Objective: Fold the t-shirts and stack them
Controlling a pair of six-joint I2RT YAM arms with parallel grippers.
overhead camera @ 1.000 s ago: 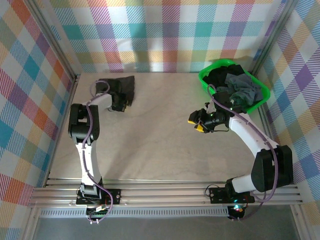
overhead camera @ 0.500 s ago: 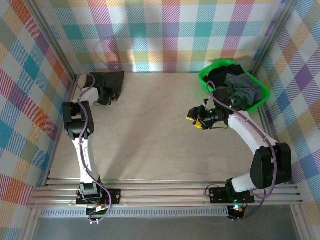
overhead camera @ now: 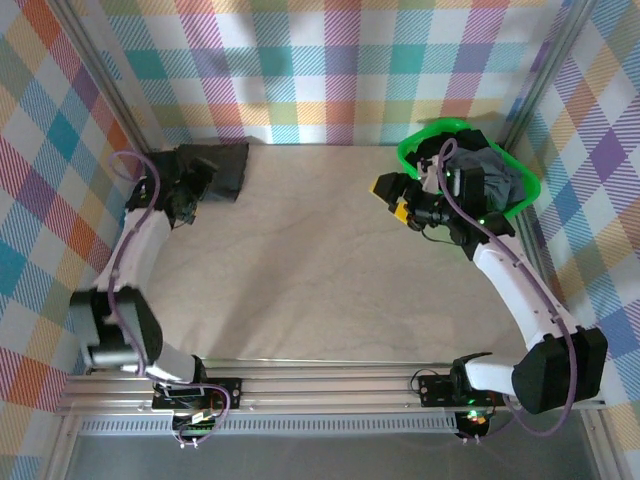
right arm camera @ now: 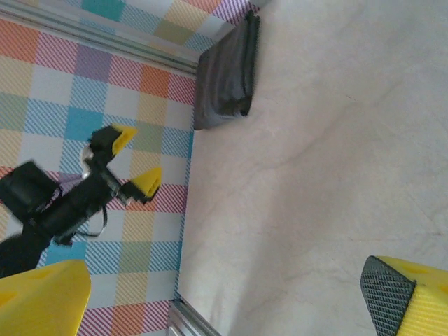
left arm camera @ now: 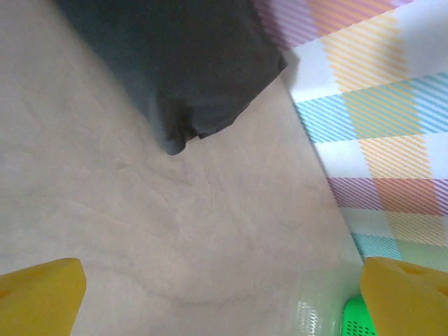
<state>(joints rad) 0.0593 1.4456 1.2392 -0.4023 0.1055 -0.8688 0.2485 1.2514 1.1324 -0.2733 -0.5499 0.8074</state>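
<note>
While both arms are held over the pale wooden table point(overhead camera: 320, 270), the scene is recorded as follows.

Plaid walls point(overhead camera: 330, 60) are seen enclosing the table on three sides. A green basket point(overhead camera: 415, 150) is noted in the far right corner. It is loosely filled with unfolded t-shirts point(overhead camera: 495, 180) in black and grey-blue cloth, heaped above the rim.

One folded t-shirt point(overhead camera: 218, 165), charcoal, is found lying flat on the table in the far left corner, close against the wall. In the left wrist view a rounded corner of it is seen turned toward the camera. In the right wrist view it appears as a thick, flat bundle at the foot of the wall.

The left gripper point(left arm camera: 222, 294) is observed near that shirt but apart from it. Its yellow fingers point(left arm camera: 38, 294) are spread wide with bare table between them, and nothing is grasped.

The right gripper point(overhead camera: 393, 198) is placed just beside the basket's left rim, over the table, and is likewise released. Its yellow fingertips point(right arm camera: 42, 297) are set at opposite edges of the right wrist view, with nothing held between them. A dark ribbed pad point(right arm camera: 381, 290) is noted on one of them.
</note>
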